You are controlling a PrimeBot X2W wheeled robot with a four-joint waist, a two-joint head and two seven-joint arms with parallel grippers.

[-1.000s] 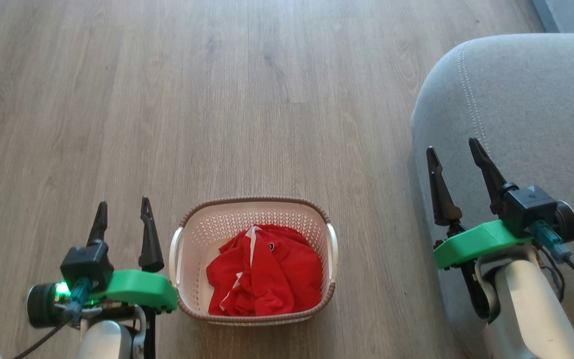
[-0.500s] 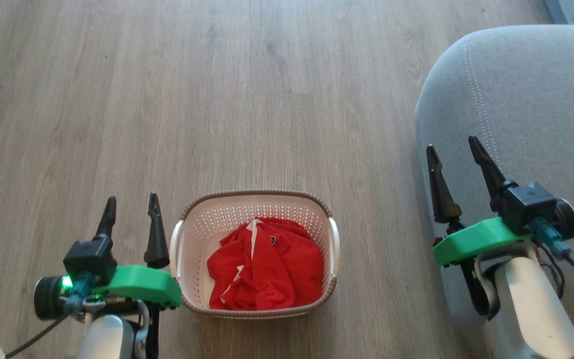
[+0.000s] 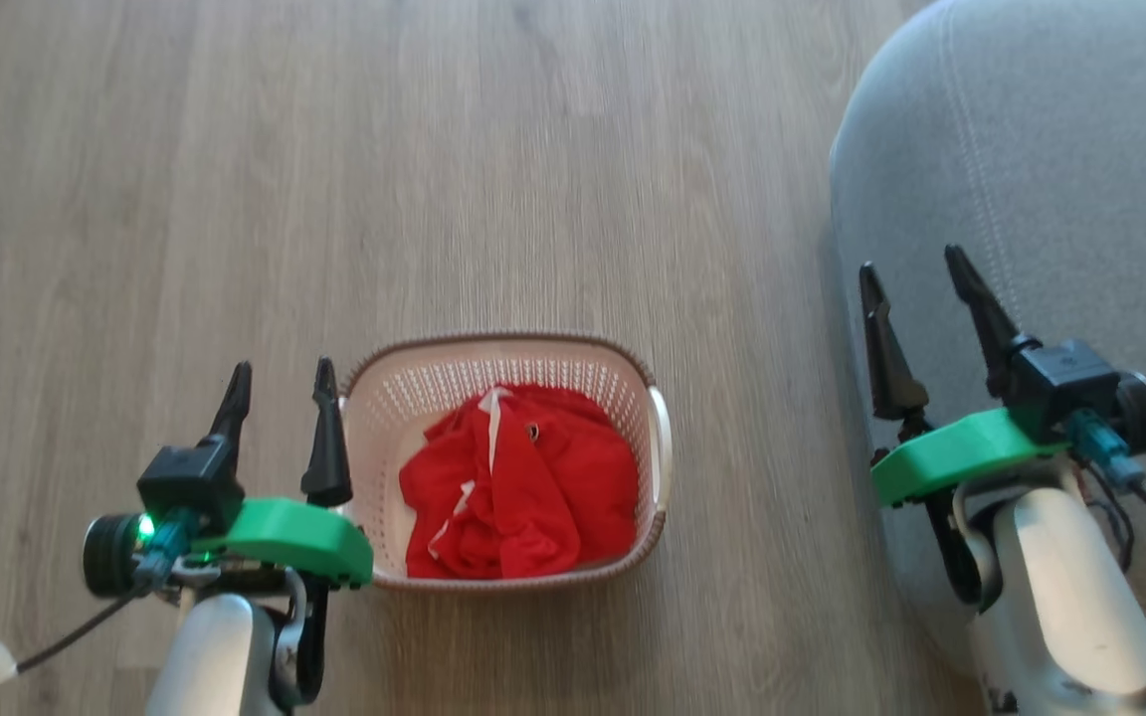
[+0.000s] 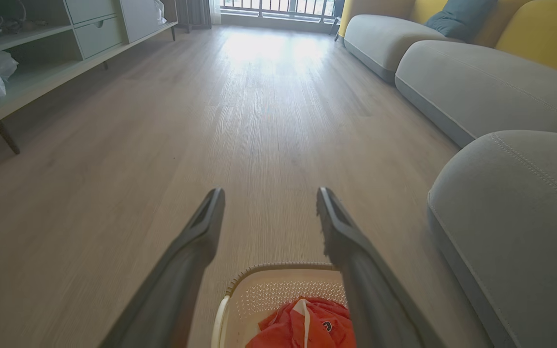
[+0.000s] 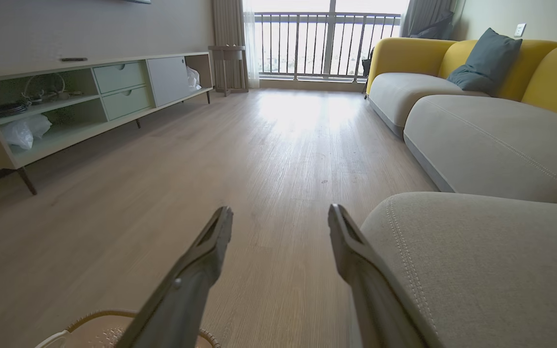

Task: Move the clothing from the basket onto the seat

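While the clothing (image 3: 518, 482) lies bunched inside the basket (image 3: 498, 343) at lower centre of the head view, nothing is held. The left gripper (image 3: 282, 366) is seen at lower left, just beside the basket's left wall, fingers spread and empty. The right gripper (image 3: 909, 261) is seen at the right, against the rounded edge of the seat (image 3: 1060, 179), fingers likewise parted and empty. The red fabric is judged soft, light and limp, so sagging and trailing are to be expected once it is lifted, and a snag on the perforated wall is possible. A raised fold near the white trim (image 3: 491, 423) at mid-pile is judged the best spot to be pinched, deep enough that several layers are caught. The seat is set well apart from the basket, at the right of the frame, across bare wood floor (image 3: 434, 149).
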